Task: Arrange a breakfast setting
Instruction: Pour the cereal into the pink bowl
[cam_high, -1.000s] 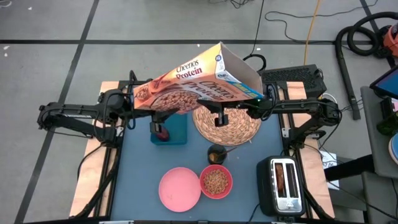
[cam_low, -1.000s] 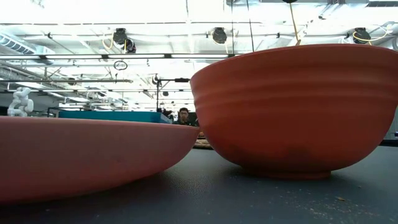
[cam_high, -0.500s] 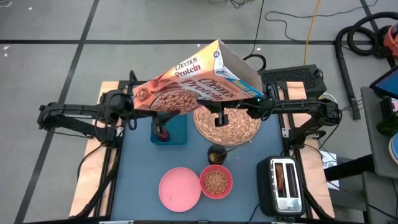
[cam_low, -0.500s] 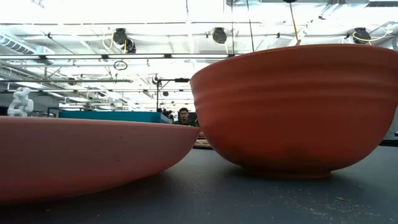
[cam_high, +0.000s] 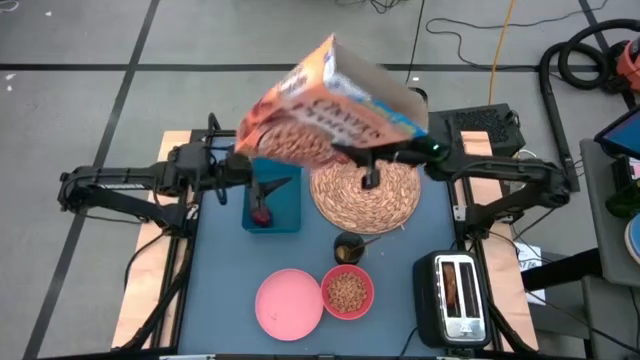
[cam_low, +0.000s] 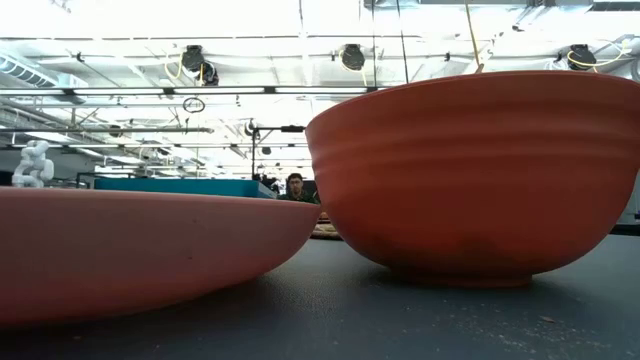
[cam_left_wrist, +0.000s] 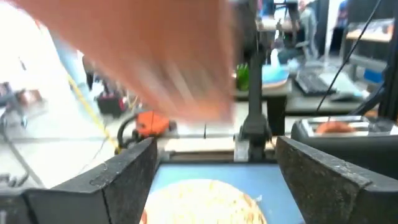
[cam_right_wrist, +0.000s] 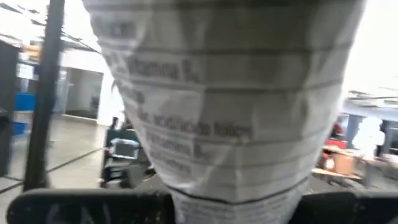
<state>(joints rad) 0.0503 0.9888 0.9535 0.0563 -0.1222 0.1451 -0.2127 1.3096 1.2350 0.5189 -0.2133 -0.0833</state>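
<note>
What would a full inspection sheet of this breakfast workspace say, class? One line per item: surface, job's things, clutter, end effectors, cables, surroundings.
Surface: dark blue tabletop, bare in patches.
Job's things: orange Cheerios cereal box tilted in the air above the round woven straw placemat; pink plate beside the coral-red bowl, which holds cereal; small candle glass between bowl and placemat; small dark-red fruit on a teal square board.
Clutter: black two-slot toaster at the table's right.
End effectors: left end effector open, off the box; right end effector gripping the box's lower edge.
Cables: several on the floor beyond the table.
Surroundings: tiled floor; a person far behind in the low view.
</note>
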